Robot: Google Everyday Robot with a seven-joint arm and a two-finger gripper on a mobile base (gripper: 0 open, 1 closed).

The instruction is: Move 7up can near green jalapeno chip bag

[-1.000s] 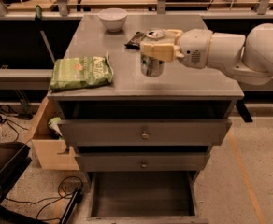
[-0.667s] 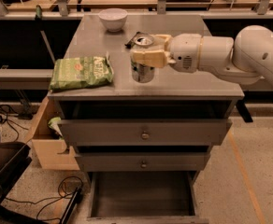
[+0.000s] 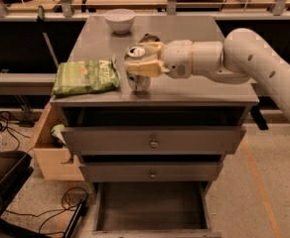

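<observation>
Over the last second the gripper (image 3: 135,66) has carried the can (image 3: 139,82) leftward across the table (image 3: 194,86), from the middle of the top towards the chip bag (image 3: 87,77). The gripper is clenched around the can's upper half, with the pull-tab top showing above the fingers and the silvery lower body below them. The can is upright and very low over the surface; whether it rests on the table cannot be told. It now stands just beside the bag's right edge, with a narrow strip of bare table between them, so the move looks nearly done: what seems left is to set the can down and let go.

Farther back, a white bowl (image 3: 120,20) sits near the rear edge and a small dark wrapper (image 3: 149,37) lies behind the arm (image 3: 244,58), both well apart from the can. Nothing lies between can and bag. The main risk is the gripper pushing on into the bag and shoving it, or tipping the can on release. Below, the bottom drawer (image 3: 152,207) is pulled open
</observation>
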